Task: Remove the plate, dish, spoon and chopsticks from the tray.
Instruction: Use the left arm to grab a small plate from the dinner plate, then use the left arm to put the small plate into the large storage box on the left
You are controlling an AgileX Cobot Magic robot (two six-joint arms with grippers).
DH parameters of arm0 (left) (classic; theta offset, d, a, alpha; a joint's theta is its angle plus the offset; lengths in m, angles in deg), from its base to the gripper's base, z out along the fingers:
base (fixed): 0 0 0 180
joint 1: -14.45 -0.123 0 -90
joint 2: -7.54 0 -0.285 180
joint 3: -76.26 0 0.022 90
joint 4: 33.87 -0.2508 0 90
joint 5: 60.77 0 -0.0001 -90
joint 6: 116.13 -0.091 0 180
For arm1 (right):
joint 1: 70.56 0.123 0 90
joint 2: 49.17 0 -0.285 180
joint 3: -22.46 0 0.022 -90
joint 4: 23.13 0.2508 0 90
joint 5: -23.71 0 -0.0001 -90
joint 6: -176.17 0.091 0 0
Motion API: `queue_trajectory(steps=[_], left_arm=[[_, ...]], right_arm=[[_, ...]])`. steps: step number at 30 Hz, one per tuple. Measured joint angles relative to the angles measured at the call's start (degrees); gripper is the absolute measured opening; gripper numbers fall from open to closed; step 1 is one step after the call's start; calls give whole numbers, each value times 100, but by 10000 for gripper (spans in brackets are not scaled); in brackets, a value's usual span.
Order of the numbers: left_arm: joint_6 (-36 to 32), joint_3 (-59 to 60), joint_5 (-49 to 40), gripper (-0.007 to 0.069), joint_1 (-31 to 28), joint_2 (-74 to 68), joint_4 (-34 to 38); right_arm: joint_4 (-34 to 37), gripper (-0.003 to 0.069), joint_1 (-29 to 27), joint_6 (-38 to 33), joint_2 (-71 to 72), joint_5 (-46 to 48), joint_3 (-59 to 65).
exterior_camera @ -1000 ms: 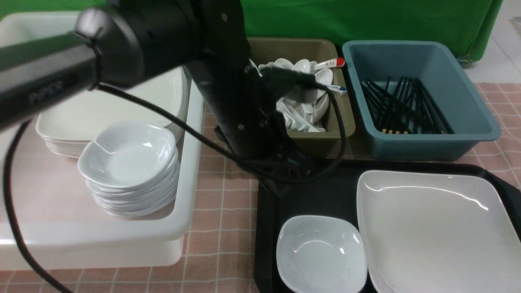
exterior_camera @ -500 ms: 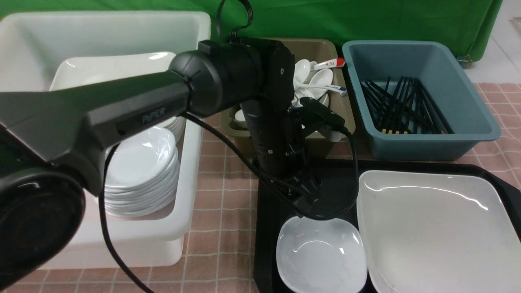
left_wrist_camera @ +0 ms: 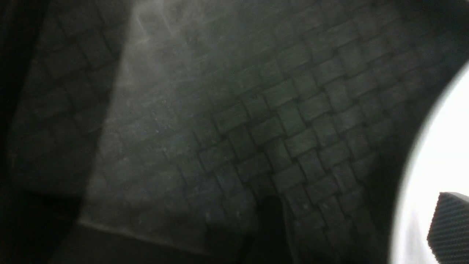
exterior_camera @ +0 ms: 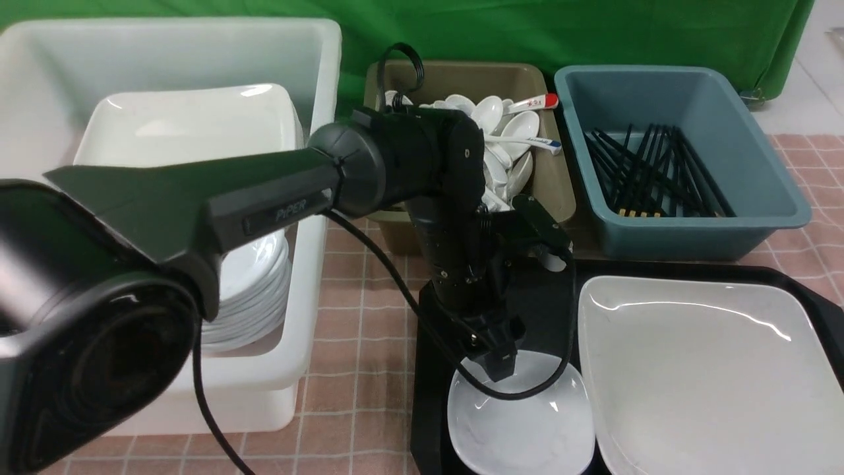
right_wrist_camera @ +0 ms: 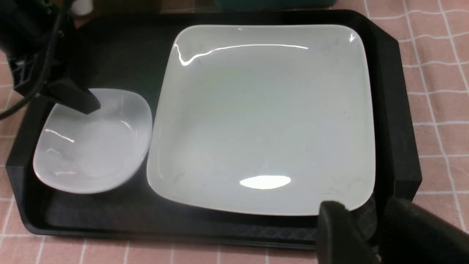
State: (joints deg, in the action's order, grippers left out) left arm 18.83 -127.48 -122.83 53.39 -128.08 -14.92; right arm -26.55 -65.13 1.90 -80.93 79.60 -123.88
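The black tray (exterior_camera: 432, 343) holds the small white dish (exterior_camera: 527, 429) and the large white plate (exterior_camera: 705, 376). My left gripper (exterior_camera: 501, 361) is open and low at the dish's far rim. In the left wrist view one ribbed fingertip (left_wrist_camera: 450, 227) is over the dish (left_wrist_camera: 439, 146), the other side over the tray (left_wrist_camera: 220, 128). My right gripper (right_wrist_camera: 370, 234) is open and empty, just off the plate's (right_wrist_camera: 263, 117) near right corner by the tray rim (right_wrist_camera: 399, 146). A blue-marked spoon (exterior_camera: 527, 140) lies in the olive bin. Black chopsticks (exterior_camera: 649, 175) lie in the blue bin.
The olive bin (exterior_camera: 557, 191) with several white spoons and the blue bin (exterior_camera: 778, 198) stand behind the tray. A white tub (exterior_camera: 306, 264) at the left holds stacks of plates and small dishes. My left arm (exterior_camera: 264, 198) spans across it. A pink checked cloth covers the table.
My left arm has swung from over the olive bin down onto the tray, and its gripper now sits at the dish's far rim. The dish and plate have not moved.
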Motion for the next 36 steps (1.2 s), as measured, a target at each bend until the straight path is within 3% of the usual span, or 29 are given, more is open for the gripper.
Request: queue_trajectory(steps=[4,6,8,9,13,21,30,34,36], left_arm=[[-23,-28,4,461,0,-74,23],[-18,-34,-115,356,0,-74,60],[-18,-34,-179,299,6,-69,74],[-18,-58,-325,185,6,-62,114],[44,-324,-751,66,-5,48,363],[422,-568,-758,37,7,359,325],[1928,-568,-787,37,-9,2020,-323],[2203,-502,-786,37,-264,2884,-720],[2430,-145,-761,37,-903,3597,-737]], right_arm=[[0,240,0,0,0,0,0],[0,240,0,0,0,0,0],[0,240,0,0,0,0,0],[0,240,0,0,0,0,0],[0,240,0,0,0,-5,0],[0,240,0,0,0,-5,0],[0,240,0,0,0,-5,0],[0,240,0,0,0,-5,0],[0,240,0,0,0,-5,0]])
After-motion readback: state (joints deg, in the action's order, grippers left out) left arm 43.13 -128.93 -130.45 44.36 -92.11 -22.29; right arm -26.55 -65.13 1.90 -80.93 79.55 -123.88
